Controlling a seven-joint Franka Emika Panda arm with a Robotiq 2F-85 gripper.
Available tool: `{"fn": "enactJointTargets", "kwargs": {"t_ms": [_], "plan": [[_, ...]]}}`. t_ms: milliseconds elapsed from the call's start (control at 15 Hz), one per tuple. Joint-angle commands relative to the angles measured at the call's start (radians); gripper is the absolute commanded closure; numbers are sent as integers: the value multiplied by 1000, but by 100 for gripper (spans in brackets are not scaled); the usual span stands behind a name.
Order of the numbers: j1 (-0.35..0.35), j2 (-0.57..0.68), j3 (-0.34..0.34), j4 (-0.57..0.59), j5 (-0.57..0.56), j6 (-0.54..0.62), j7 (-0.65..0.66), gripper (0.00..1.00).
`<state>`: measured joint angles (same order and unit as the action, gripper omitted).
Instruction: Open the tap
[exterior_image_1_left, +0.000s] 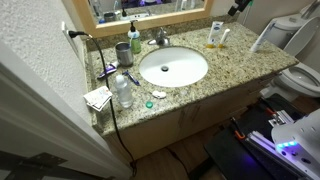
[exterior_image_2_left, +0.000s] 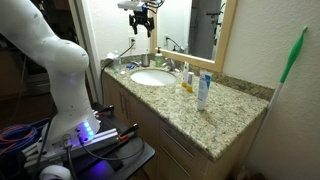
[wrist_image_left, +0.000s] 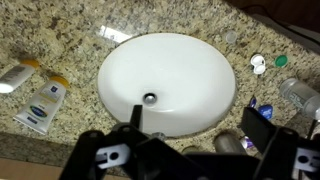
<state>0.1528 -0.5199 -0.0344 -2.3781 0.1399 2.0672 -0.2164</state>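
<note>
The tap (exterior_image_1_left: 160, 38) is a small silver faucet at the back rim of the oval white basin (exterior_image_1_left: 172, 67), between the basin and the mirror. In the wrist view the basin (wrist_image_left: 165, 75) fills the middle, and the tap (wrist_image_left: 158, 135) shows only as a silver bit at its lower rim, mostly hidden by the gripper body. My gripper (exterior_image_2_left: 140, 20) hangs high above the basin (exterior_image_2_left: 152, 78). Its two dark fingers (wrist_image_left: 197, 112) are spread wide with nothing between them.
A green soap dispenser (exterior_image_1_left: 134, 38) and a grey cup (exterior_image_1_left: 122, 52) stand beside the tap; the cup also shows in the wrist view (wrist_image_left: 225, 141). Tubes (exterior_image_1_left: 217, 35) stand on the granite counter. A clear bottle (exterior_image_1_left: 122, 92) and small caps (exterior_image_1_left: 158, 96) sit near the counter's end. A toilet (exterior_image_1_left: 300, 75) stands beside it.
</note>
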Motion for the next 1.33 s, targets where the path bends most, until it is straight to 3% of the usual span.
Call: {"fn": "enactJointTargets", "kwargs": {"t_ms": [0,200,400,533,600,933,1267], "plan": [[-17,75,2,45,-1,-72,-2,0],[3,258,-39,131,76,-50,-82,0],[-33,426,-36,268,111,-20,-68,0],[-58,527,-37,395,103,-63,-91,0],[-59,415,-9,256,90,-14,-57,0],[-78,568,0,407,46,-48,-50,0],[-59,775,81,513,204,169,-25,0]]}}
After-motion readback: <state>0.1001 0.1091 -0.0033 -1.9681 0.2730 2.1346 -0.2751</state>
